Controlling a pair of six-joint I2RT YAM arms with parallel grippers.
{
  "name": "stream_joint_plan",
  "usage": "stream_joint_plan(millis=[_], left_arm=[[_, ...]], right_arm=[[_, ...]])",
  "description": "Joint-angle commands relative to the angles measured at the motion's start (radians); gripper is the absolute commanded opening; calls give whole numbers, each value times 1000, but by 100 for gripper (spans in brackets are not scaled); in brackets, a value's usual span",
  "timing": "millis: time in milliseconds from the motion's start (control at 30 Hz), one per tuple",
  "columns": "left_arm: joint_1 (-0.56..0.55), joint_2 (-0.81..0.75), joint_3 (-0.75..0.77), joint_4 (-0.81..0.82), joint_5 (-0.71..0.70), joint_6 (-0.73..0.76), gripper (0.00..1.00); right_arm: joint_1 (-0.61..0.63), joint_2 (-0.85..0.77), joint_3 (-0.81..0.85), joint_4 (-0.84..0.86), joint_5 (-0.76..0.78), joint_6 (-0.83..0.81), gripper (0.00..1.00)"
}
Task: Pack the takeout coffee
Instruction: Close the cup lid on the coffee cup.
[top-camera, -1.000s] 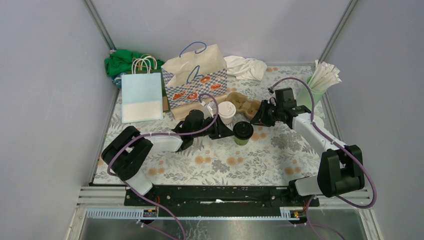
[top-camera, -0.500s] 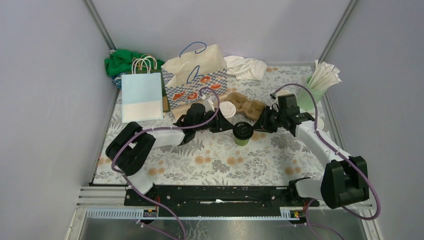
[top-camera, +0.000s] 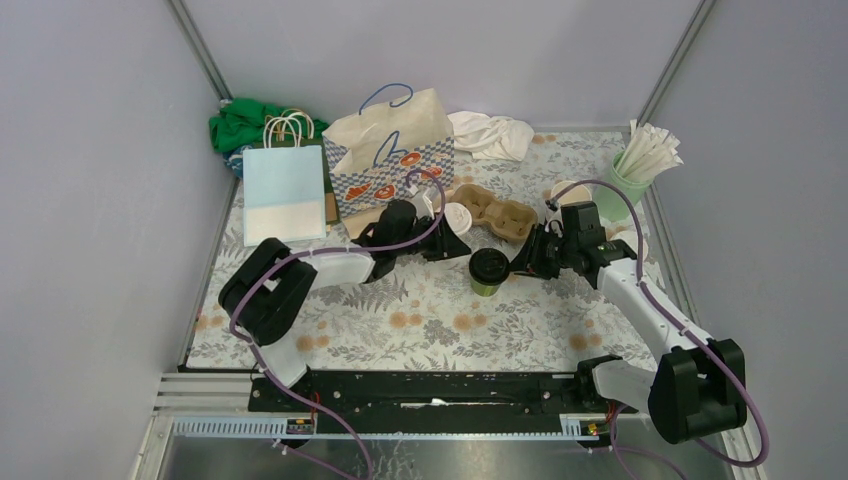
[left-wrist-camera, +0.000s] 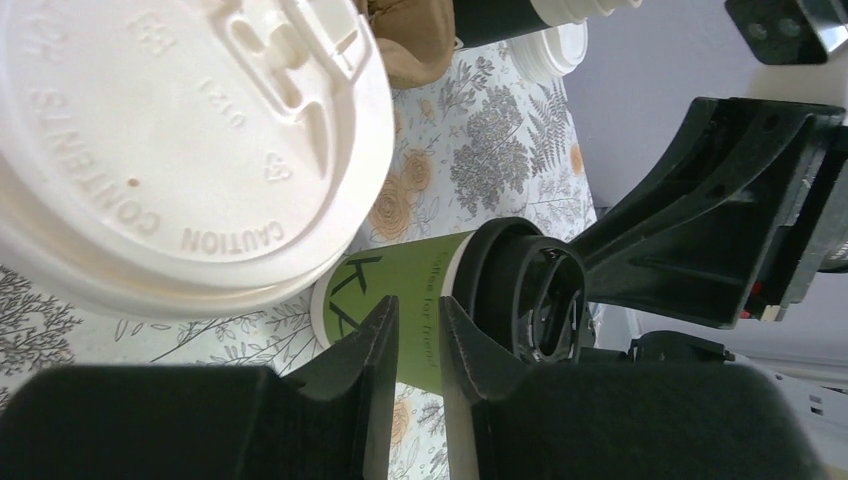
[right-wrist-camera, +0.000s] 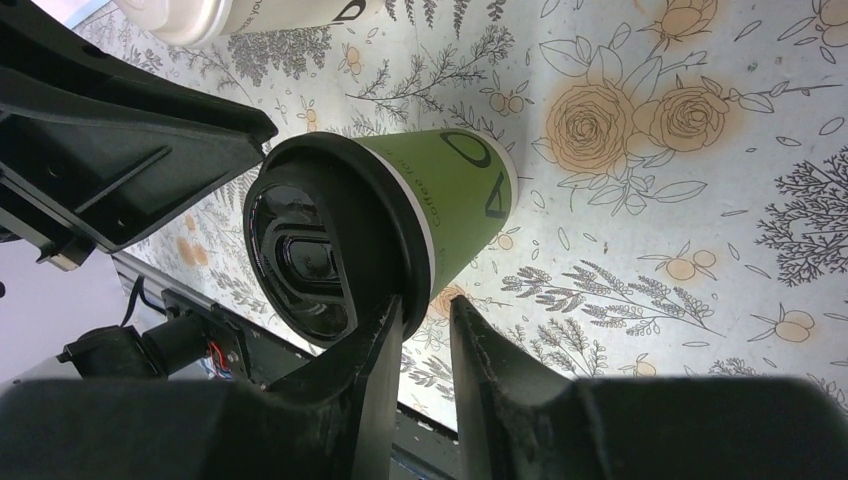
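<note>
Floral table (right-wrist-camera: 650, 220), cup (right-wrist-camera: 450, 190) seemingly beside right gripper (right-wrist-camera: 424, 320)

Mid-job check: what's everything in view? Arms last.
green cup: one, green with black lid, centre
white-lidded cup: one, cream, beside carrier
open cup: one, cream, beside tumbler
cup carrier: one, brown cardboard, rear centre
patterned bag: one, cream and blue, rear
blue bag: one, light blue, rear left
green cloth: one, rear left
white cloth: one, rear centre
straw tumbler: one, mint, rear right
left gripper: black, part open, near white-lidded cup
right gripper: black, part open, near green cup
</note>
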Motion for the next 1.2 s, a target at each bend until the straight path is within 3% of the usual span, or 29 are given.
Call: stream_joint_plan(millis=[0,433,767,1167], left_arm=[[17,-48,29,-12,-1,39,25],[27,-166,-54,-33,40,38,34],[26,-116,-16,-5,116,28,34],[26,-26,60,-10,149,35,34]], right_arm=[[1,-12,51,-44,35,-2,32],[1,-9,90,-46,4,6,32],[1,-148,-86,48,-118,70,38],[1,-127,-169,186,-209,156,42]])
